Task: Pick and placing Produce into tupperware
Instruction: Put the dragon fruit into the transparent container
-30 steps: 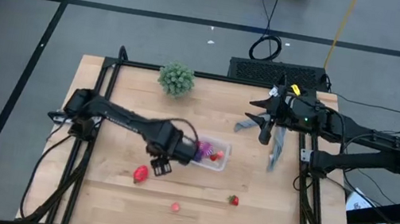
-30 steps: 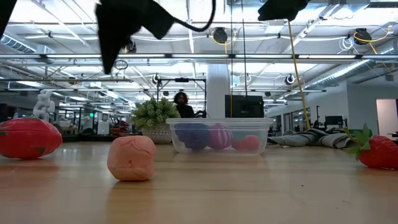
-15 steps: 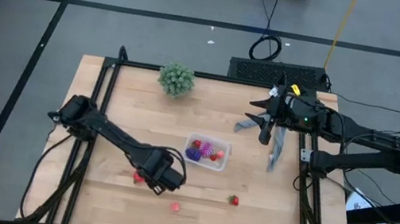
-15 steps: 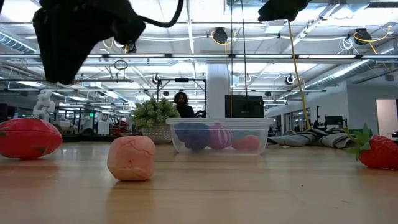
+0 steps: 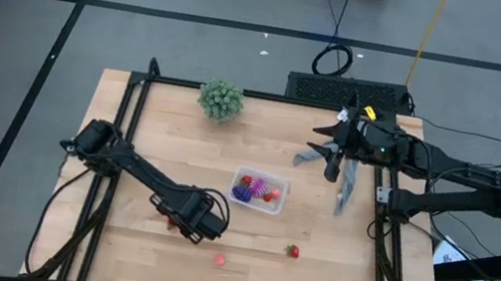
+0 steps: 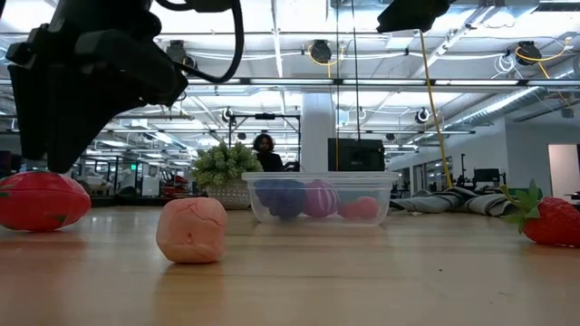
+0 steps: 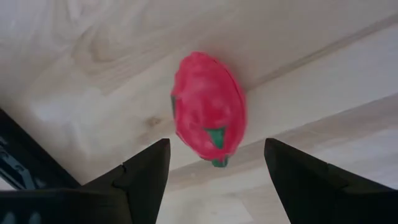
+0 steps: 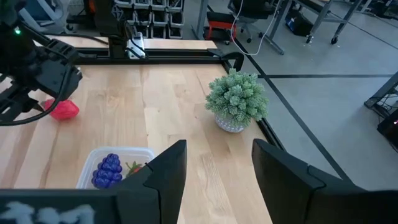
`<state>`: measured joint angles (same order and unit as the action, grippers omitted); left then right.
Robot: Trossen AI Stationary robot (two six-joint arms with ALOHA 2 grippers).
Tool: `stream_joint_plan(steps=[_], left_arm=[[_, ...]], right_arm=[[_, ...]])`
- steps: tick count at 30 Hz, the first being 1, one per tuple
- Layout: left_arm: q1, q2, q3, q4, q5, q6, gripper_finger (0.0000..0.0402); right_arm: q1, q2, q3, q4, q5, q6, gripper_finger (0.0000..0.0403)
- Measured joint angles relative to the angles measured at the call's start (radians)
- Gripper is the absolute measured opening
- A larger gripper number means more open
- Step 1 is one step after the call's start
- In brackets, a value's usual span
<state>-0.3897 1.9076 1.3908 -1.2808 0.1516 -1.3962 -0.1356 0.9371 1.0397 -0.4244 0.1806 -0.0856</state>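
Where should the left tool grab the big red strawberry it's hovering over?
Across the plump middle of the big red strawberry, coming straight down from above. It lies on its side on the table, long axis running between the open fingers of the left tool, so closing spans the narrower width. Avoid the tapered, green-leafed end.

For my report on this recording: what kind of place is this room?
Probably a robotics lab or workshop hall: bare ceiling beams with lights, a taped grey floor, and a wooden table with cables behind it.

Tupperware (image 5: 260, 193) mid-table (three fruits inside), plant (image 5: 222, 100) behind it, three fruits (image 5: 292, 251) in front.
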Motion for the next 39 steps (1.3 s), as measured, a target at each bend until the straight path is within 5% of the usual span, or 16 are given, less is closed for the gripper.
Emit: stream_joint_plan(steps=[39], left_arm=[[0.021, 0.001, -0.081, 0.134, -0.074, 0.085, 0.0269]], right_arm=[[0.000, 0.000, 0.000, 0.006, 0.000, 0.018, 0.0173]])
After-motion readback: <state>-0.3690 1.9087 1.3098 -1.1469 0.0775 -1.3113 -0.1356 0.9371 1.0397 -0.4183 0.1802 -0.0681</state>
